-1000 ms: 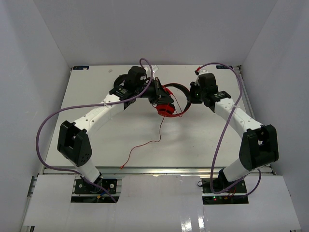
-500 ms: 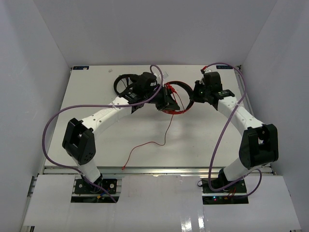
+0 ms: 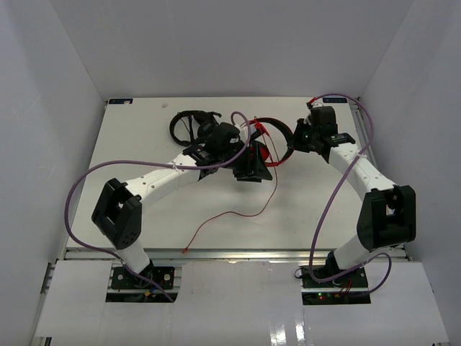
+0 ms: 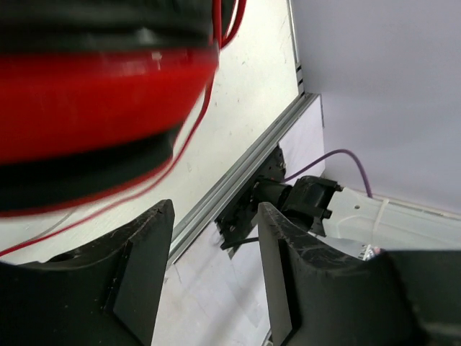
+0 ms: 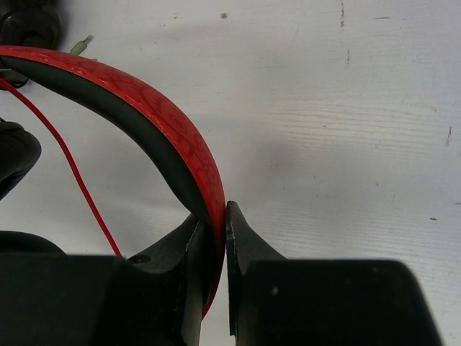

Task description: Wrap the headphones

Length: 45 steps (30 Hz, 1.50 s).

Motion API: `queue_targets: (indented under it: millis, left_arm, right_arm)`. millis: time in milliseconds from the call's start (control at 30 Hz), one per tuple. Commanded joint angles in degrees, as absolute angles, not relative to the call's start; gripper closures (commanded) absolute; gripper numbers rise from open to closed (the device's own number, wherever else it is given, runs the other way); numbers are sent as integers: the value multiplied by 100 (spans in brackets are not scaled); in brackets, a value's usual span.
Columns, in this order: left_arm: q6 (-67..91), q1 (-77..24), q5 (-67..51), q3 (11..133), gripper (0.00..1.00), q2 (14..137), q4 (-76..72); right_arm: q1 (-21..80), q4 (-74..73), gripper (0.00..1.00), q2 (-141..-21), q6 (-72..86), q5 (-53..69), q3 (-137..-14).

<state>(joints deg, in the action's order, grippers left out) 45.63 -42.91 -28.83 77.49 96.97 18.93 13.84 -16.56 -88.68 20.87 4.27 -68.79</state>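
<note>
The red headphones (image 3: 279, 128) hang above the back middle of the table, headband to the right. In the right wrist view my right gripper (image 5: 220, 223) is shut on the red headband (image 5: 144, 108); in the top view the right gripper (image 3: 297, 140) holds the band's right side. My left gripper (image 3: 252, 168) hovers just in front of the red earcup (image 3: 264, 151). Seen from the left wrist, the left gripper (image 4: 215, 249) is open with nothing between its fingers, and the blurred earcup (image 4: 94, 94) fills the upper left. The thin red cable (image 3: 230, 213) trails toward the front edge.
Black headphones (image 3: 189, 119) lie at the back left, beside the left arm's wrist. The cable's plug end (image 3: 185, 250) rests near the table's front rail (image 3: 238, 254). White walls close in the table on three sides.
My left gripper has opened and let go, sliding right and nearer along the headphones. The right gripper has shifted slightly right with the headband. The loose cable has swung to the right.
</note>
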Motion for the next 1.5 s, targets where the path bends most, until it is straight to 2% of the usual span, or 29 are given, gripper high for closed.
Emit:
queue_targets:
  millis: [0,167,267,467,533,633,967,1200,1467]
  left_arm:
    - [4215,-4401,-2641,7530,37,9051,1762]
    - [3931,-4508,-2351,6867,35,8450,1193]
    - [3404,-4600,-2097,5914,33,7724,376]
    - [2313,-4667,-2074,3466,19,6606,-1512]
    - [1956,-4671,-2156,3052,10,6428,-1823]
    - [1375,-4682,-2241,2564,8,6361,-2004]
    - [-175,-4685,-1838,2460,9,7026,-2182]
    - [-723,-4728,-2570,2947,10,7761,-2537]
    - [-869,-4939,-3205,2812,13,8419,-3204]
  right_arm:
    - [1318,-1392,92,-8728,2312,738,-7154]
    - [1288,-1448,92,-8649,2290,819,-7156]
    - [1264,-1521,92,-8596,2264,932,-7199]
    - [1247,-1634,92,-8493,2193,1103,-7240]
    - [1243,-1630,92,-8443,2142,1154,-7221]
    - [1239,-1620,92,-8387,2028,1344,-7177]
    - [1242,-1412,92,-8294,1391,2498,-7031]
    - [1239,-1432,92,-8258,1446,2579,-7018]
    - [1234,-1512,92,-8246,1475,2638,-7081]
